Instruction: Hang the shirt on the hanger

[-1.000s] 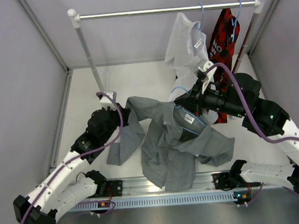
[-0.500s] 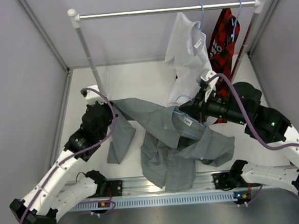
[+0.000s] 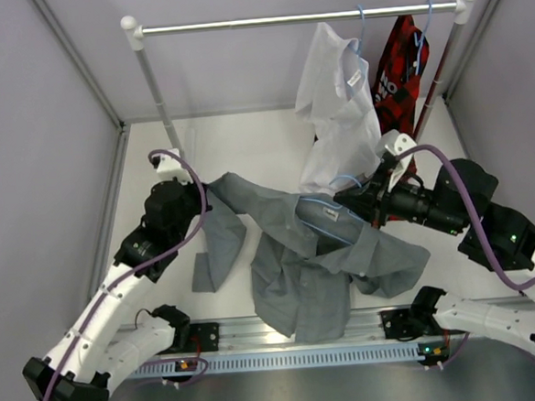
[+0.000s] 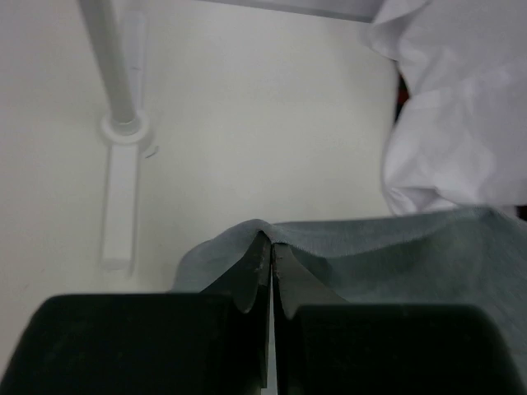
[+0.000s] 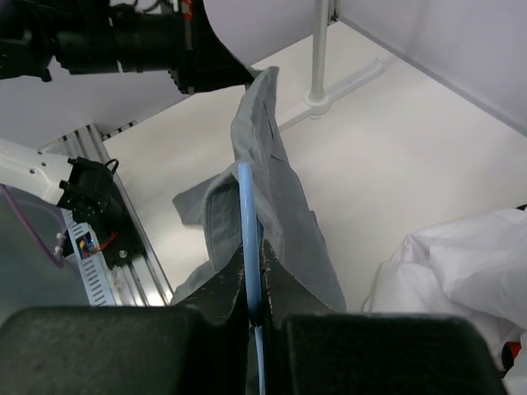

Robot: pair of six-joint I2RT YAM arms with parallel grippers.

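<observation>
Overhead view of a white worktop (image 3: 245,138) boxed in by pale grey walls at 9, 12 and 3 o'clock. At 6 o'clock the near edge carries a ribbed metal strip (image 3: 231,329) with both arm bases bolted to it. The grey shirt (image 3: 301,281), soft plain woven cloth, lies in the middle. Its crumpled body spreads toward 6 o'clock and its lowest fold overlaps the strip. One sleeve trails flat toward 8 o'clock and another heap bulges toward 4 o'clock. Bare worktop lies open at 10 and 11 o'clock; the 3 o'clock side is crowded by the right arm.

The shirt's upper part is pulled into a taut ridge whose long axis runs from 10 o'clock to 3 o'clock. At the 10 o'clock end, the left hand (image 4: 268,247) has its fingers pressed together on a peak of grey cloth. At the other end, the right hand (image 5: 254,259) is clamped on the hanger (image 5: 248,218), a thin, smooth light-blue wire. The wire runs along the ridge toward the left hand, with grey cloth folded on either side of it.

Farther back, from 12 to 1 o'clock, a glossy metal clothes rail (image 3: 264,21) on white posts holds a white shirt (image 3: 338,95) and a red-and-black shirt (image 3: 398,67) side by side. The white one's hem hangs just beyond the right hand.
</observation>
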